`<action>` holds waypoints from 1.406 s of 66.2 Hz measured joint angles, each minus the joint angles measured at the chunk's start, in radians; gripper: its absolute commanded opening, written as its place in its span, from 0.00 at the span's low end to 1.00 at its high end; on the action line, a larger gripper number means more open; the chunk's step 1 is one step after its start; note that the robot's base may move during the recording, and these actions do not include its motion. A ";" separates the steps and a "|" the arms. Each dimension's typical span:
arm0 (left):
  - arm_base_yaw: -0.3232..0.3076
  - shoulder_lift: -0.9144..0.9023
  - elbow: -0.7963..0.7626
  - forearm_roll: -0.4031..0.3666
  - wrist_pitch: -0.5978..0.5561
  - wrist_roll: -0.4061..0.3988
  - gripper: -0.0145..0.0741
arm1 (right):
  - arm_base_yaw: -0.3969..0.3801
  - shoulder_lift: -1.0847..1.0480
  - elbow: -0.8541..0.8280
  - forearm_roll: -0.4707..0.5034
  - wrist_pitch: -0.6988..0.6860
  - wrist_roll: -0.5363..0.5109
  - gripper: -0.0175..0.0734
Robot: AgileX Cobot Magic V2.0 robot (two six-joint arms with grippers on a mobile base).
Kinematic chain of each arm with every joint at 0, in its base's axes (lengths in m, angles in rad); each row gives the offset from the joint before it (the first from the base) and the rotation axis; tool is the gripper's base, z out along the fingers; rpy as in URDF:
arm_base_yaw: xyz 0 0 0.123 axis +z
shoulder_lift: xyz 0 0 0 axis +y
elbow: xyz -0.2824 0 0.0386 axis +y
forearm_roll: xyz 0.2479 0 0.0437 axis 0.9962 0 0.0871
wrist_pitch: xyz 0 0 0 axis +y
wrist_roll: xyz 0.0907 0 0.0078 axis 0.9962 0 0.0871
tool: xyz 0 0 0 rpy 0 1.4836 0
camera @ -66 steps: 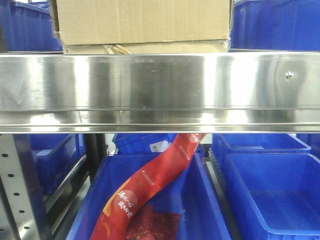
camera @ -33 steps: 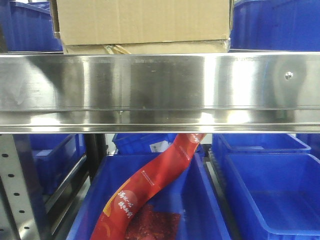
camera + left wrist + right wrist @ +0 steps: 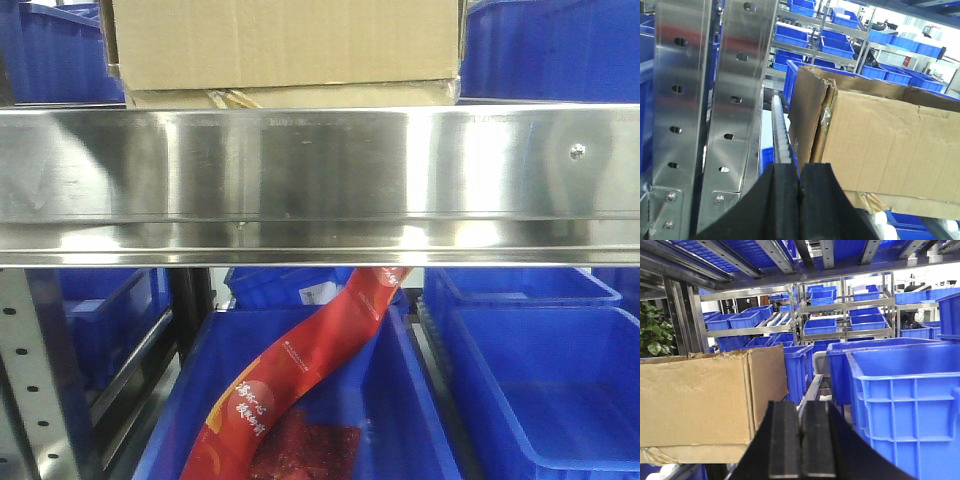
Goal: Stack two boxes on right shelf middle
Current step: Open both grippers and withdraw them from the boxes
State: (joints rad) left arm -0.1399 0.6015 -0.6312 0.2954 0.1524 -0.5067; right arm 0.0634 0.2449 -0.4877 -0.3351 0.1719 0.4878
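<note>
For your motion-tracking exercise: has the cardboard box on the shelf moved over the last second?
No. The box sits at the same spot above the shelf lip, its edges unchanged against the lip's screw.

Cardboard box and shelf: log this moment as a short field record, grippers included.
box: single open box, its flap folded down over its front
shelf: steel shelf carries the box
left gripper: shut, empty, beside the box's creased corner
right gripper: shut, empty, at the box's other end
below shelf: red packet in a blue bin
</note>
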 measured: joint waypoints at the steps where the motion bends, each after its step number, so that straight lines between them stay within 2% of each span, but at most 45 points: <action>1: 0.000 0.000 0.000 0.000 0.000 0.000 0.05 | 0.000 -0.002 0.000 0.007 0.000 -0.005 0.01; 5: 0.000 0.000 0.000 0.000 0.000 0.000 0.05 | 0.000 -0.024 0.008 0.044 0.000 -0.077 0.01; 11: 0.000 0.000 0.000 0.000 0.000 0.000 0.05 | -0.011 -0.061 0.036 0.130 0.000 -0.273 0.01; 14: 0.000 0.000 0.000 0.000 0.000 0.000 0.05 | -0.028 -0.083 0.059 0.175 0.000 -0.335 0.01; 20: 0.000 0.000 0.000 0.000 0.000 0.000 0.05 | -0.069 -0.127 0.126 0.238 0.000 -0.385 0.01; 30: 0.000 0.000 0.002 0.000 0.000 0.000 0.05 | -0.141 -0.229 0.293 0.275 -0.007 -0.403 0.01; 39: 0.000 -0.002 0.004 0.000 0.000 0.000 0.05 | -0.147 -0.238 0.407 0.279 -0.031 -0.409 0.01; 46: 0.000 -0.006 0.004 0.000 0.000 0.000 0.05 | -0.149 -0.238 0.474 0.279 -0.103 -0.409 0.01; 69: 0.000 -0.006 0.004 0.000 0.000 0.000 0.05 | -0.149 -0.242 0.485 0.279 -0.155 -0.412 0.01; 81: 0.000 -0.006 0.004 0.000 0.000 0.000 0.05 | -0.149 -0.242 0.485 0.379 -0.155 -0.555 0.01; 93: 0.000 -0.006 0.004 0.000 0.000 0.000 0.05 | -0.149 -0.242 0.485 0.403 -0.139 -0.579 0.01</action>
State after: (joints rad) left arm -0.1399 0.5953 -0.6275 0.2954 0.1524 -0.5067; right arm -0.0857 0.0028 -0.0030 0.0681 0.0330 -0.0916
